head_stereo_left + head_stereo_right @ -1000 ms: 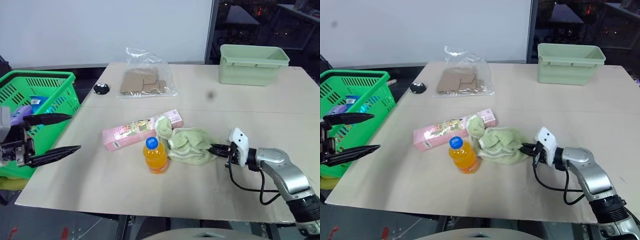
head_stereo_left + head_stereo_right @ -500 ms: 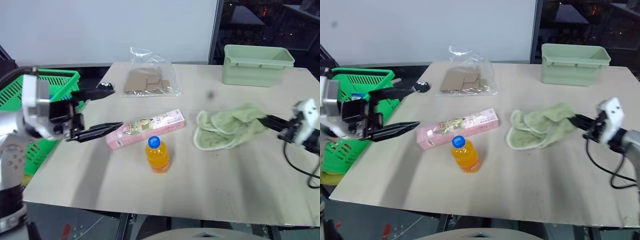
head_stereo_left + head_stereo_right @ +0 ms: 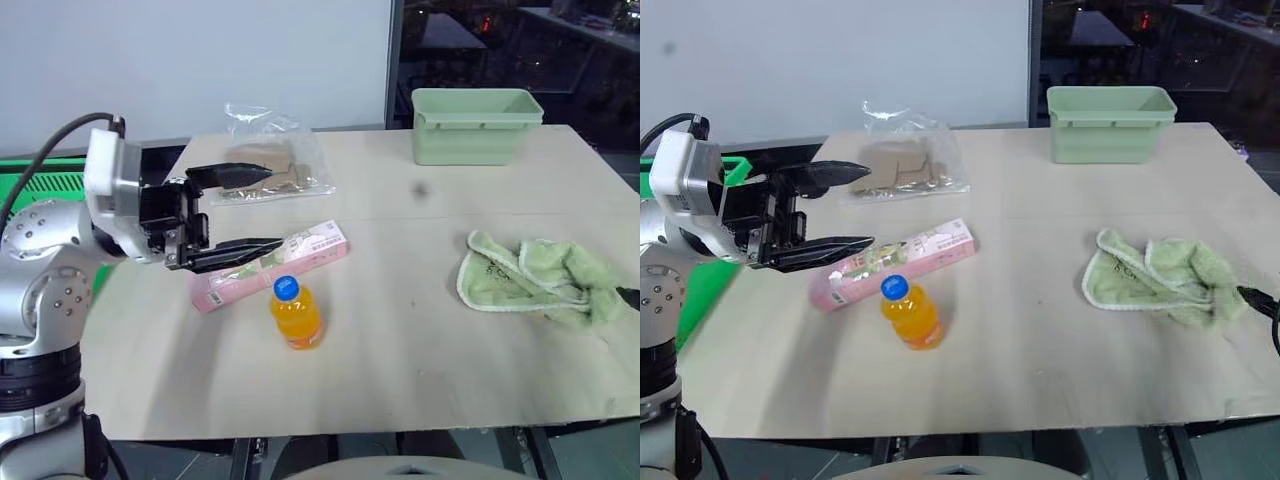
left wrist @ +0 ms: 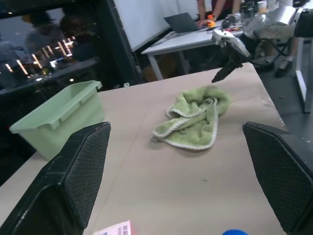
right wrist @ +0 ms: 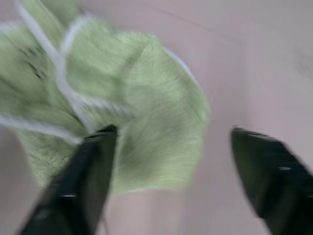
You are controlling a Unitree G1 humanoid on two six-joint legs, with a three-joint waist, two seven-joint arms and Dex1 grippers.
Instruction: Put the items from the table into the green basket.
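The left tool (image 3: 255, 208) hangs with its fingers spread wide and empty over the pink carton (image 3: 268, 265), which lies on the desk (image 3: 420, 330) with the orange bottle (image 3: 295, 314) just in front of it. Off at the desk's right edge the green cloth (image 3: 535, 281) lies crumpled, the right tool (image 5: 171, 161) released, fingers apart around its edge. The green basket (image 3: 40, 172) sits beyond the desk's left side.
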